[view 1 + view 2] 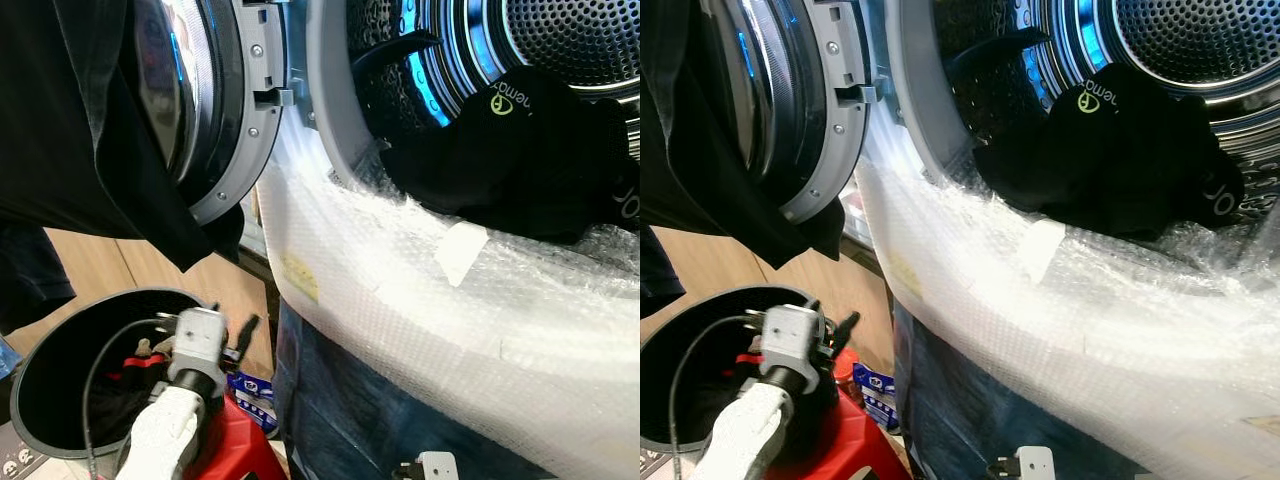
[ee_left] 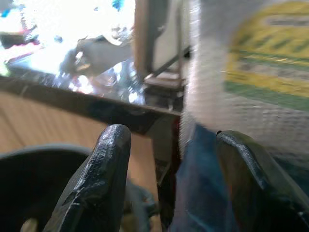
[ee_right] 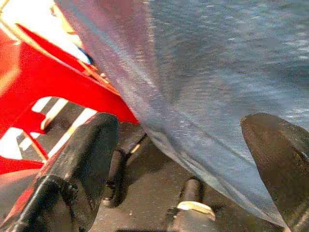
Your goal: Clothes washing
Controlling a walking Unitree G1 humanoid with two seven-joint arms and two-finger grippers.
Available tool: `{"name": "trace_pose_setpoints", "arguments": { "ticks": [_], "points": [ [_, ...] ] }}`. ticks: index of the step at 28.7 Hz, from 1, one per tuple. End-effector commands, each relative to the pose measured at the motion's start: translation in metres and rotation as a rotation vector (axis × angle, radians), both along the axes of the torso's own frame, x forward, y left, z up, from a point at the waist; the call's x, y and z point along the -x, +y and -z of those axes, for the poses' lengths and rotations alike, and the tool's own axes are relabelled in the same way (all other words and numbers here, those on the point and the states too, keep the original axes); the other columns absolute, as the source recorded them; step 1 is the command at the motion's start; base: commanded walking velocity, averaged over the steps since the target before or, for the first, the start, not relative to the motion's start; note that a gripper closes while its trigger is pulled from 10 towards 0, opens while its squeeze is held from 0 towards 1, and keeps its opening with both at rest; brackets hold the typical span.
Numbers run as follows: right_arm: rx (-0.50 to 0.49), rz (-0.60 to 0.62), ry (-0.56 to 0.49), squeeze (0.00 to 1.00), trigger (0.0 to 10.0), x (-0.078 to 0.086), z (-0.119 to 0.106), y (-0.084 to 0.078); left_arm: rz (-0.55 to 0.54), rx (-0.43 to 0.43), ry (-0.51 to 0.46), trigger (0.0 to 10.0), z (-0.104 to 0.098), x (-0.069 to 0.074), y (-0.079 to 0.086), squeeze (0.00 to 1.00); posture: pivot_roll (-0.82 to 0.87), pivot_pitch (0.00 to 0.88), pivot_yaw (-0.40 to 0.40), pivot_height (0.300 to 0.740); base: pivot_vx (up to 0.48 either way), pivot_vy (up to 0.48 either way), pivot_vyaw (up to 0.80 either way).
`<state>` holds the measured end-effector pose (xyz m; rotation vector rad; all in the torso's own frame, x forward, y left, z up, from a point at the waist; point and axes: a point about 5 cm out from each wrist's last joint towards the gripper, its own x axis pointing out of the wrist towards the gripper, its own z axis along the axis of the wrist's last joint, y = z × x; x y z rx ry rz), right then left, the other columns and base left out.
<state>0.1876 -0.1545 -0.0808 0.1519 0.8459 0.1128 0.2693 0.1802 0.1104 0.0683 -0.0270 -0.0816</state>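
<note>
A black garment point(image 1: 520, 150) lies in the mouth of the washer drum point(image 1: 580, 40), at the upper right of the frame, slumped over the lower rim, with a yellow-green logo facing out. Bubble wrap point(image 1: 420, 300) covers the washer front below the opening and runs down toward the lower right. The round door point(image 1: 215, 100) stands open at upper left, and dark cloth point(image 1: 90, 140) hangs in front of it.

At lower left sits a grey bucket point(image 1: 35, 370) with dark and red items inside, next to something red point(image 1: 235, 445). The left claw point(image 2: 176, 179) is low over the bucket; its wrist view shows the two black fingers point(image 2: 99, 179) set wide with nothing between them, the bucket rim and the washer's blue panel beyond.

The right claw point(image 3: 186, 169) is also spread wide and empty, close to the blue panel point(image 3: 217, 72), with red plastic point(image 3: 43, 82) and dark floor point(image 3: 149, 193) below.
</note>
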Motion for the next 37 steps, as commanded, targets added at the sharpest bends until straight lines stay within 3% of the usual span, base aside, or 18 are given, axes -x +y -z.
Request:
{"name": "trace_pose_setpoints", "arguments": {
  "ticks": [1, 5, 12, 17, 18, 19, 23, 29, 31, 32, 33, 36, 37],
  "points": [
    [0.058, 0.028, -0.013, 0.0, 10.0, -0.005, -0.002, -0.009, -0.07, 0.018, -0.001, 10.0, -0.005, 0.005, 0.019, 0.0, 0.18, 0.009, -0.023, 0.74, 0.0, 0.0, 0.0],
    [0.205, 0.11, -0.01, 0.0, 10.0, -0.006, -0.004, -0.031, -0.12, -0.008, 0.008, 10.0, -0.005, 0.013, 0.039, 0.0, 0.19, 0.014, -0.023, 0.74, 0.0, 0.0, 0.0],
    [0.201, 0.128, 0.015, 0.0, 10.0, 0.003, -0.001, -0.042, -0.157, 0.043, 0.039, 10.0, -0.004, 0.021, 0.051, 0.0, 0.19, 0.021, -0.036, 0.74, 0.0, 0.0, 0.0],
    [0.16, 0.092, 0.046, 0.0, 10.0, 0.012, 0.003, -0.04, -0.247, 0.089, 0.041, 10.0, -0.006, 0.025, 0.066, 0.0, 0.19, 0.023, -0.037, 0.74, 0.0, 0.0, 0.0],
    [0.14, 0.073, 0.061, 0.0, 10.0, 0.016, 0.005, -0.039, -0.286, 0.106, 0.042, 10.0, -0.007, 0.028, 0.073, 0.0, 0.18, 0.024, -0.041, 0.74, 0.0, 0.0, 0.0],
    [0.109, -0.017, 0.128, 0.0, 10.0, 0.028, 0.012, -0.032, -0.365, 0.103, 0.075, 10.0, -0.003, 0.031, 0.092, 0.0, 0.19, 0.027, -0.044, 0.74, 0.0, 0.0, 0.0],
    [0.071, -0.086, 0.207, 0.0, 10.0, 0.041, 0.018, -0.027, -0.414, 0.104, 0.111, 10.0, 0.001, 0.032, 0.106, 0.0, 0.18, 0.028, -0.051, 0.74, 0.0, 0.0, 0.0],
    [0.067, -0.079, 0.178, 0.0, 10.0, 0.036, 0.016, -0.025, -0.48, 0.173, 0.174, 10.0, 0.011, 0.027, 0.118, 0.0, 0.17, 0.024, -0.061, 0.74, 0.0, 0.0, 0.0],
    [0.065, -0.088, 0.174, 0.0, 10.0, 0.035, 0.015, -0.024, -0.507, 0.146, 0.218, 10.0, 0.018, 0.028, 0.123, 0.0, 0.17, 0.024, -0.063, 0.74, 0.0, 0.0, 0.0],
    [0.062, -0.091, 0.174, 0.0, 10.0, 0.034, 0.015, -0.023, -0.507, 0.17, 0.238, 10.0, 0.022, 0.026, 0.125, 0.25, 0.17, 0.025, -0.075, 0.74, 0.0, 0.0, 0.0],
    [0.057, -0.1, 0.175, 0.0, 10.0, 0.034, 0.015, -0.023, -0.499, 0.224, 0.268, 10.0, 0.03, 0.022, 0.127, 1.0, 0.17, 0.028, -0.094, 0.74, 0.0, 0.0, 0.0],
    [0.055, -0.106, 0.174, 0.0, 10.0, 0.033, 0.015, -0.024, -0.489, 0.256, 0.279, 10.0, 0.033, 0.018, 0.127, 1.0, 0.17, 0.026, -0.098, 0.74, 0.0, 0.0, 0.0],
    [0.055, -0.116, 0.171, 0.0, 10.0, 0.032, 0.014, -0.024, -0.476, 0.254, 0.303, 10.0, 0.035, 0.011, 0.128, 1.0, 0.16, 0.027, -0.107, 0.74, 0.0, 0.0, 0.0]
  ]
}}
